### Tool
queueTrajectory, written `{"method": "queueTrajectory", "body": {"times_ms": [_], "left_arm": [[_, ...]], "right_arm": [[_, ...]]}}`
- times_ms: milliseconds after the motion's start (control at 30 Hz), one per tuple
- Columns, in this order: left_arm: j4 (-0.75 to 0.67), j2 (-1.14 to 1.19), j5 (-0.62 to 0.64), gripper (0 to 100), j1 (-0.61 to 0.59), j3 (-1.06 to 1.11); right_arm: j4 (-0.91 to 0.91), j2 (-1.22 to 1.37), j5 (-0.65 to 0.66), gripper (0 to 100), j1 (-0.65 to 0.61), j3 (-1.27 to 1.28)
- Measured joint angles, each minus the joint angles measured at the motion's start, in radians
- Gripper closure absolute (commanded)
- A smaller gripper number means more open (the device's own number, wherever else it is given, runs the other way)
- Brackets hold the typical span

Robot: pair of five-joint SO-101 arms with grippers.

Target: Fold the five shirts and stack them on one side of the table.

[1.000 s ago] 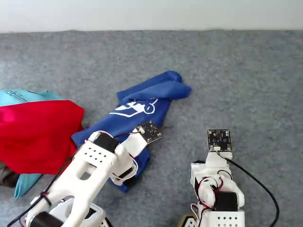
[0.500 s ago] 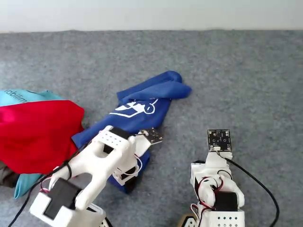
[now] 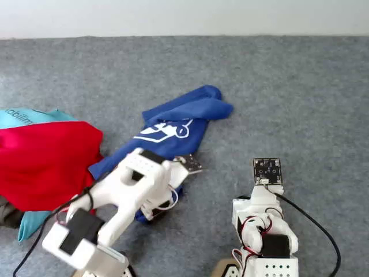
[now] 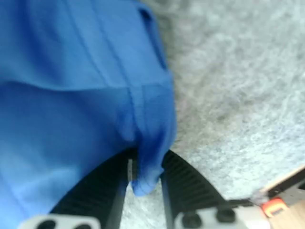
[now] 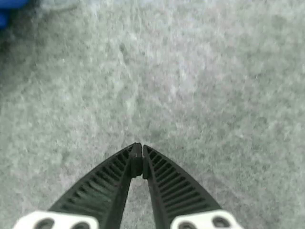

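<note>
A crumpled blue shirt with a white print lies in the middle of the grey table. My left gripper is shut on the near edge of the blue shirt, with a fold of cloth pinched between its black fingers. From above, the left arm covers that near corner. A red shirt lies over a teal shirt at the left edge. My right gripper is shut on nothing, just above bare felt, near the front of the table.
The grey felt table stretches free to the right and back. A white wall runs along the far edge. A dark bit of cloth peeks from under the red shirt at the left edge.
The left arm has swung forward and lowered over the blue shirt's near corner, and that corner has shifted a little. The right arm has kept still.
</note>
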Motion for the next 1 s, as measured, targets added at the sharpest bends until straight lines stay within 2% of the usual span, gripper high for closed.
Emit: {"method": "queueTrajectory", "body": {"times_ms": [133,300,400,567,700,833,1000], "left_arm": [[0.133,-0.054,0.051,99,-0.057,-0.221],[0.295,-0.152,0.057,99,-0.06,-0.459],[0.359,-0.193,0.057,99,-0.077,-0.578],[0.382,-0.282,0.057,99,-0.129,-0.766],[0.382,-0.354,0.054,99,-0.15,-0.936],[0.382,-0.402,0.006,99,-0.15,-1.119],[0.368,-0.413,-0.011,99,-0.15,-1.327]], "right_arm": [[-0.04,0.0,0.0,99.0,0.038,0.0],[-0.055,0.0,0.0,98.7,0.068,0.0],[-0.071,0.0,0.057,98.7,0.069,0.0],[-0.098,0.0,0.331,99.0,0.069,0.0],[-0.222,0.0,0.585,99.1,0.069,0.0],[-0.331,0.0,0.598,98.7,0.069,0.0],[-0.354,0.0,0.598,98.7,0.071,-0.005]]}}
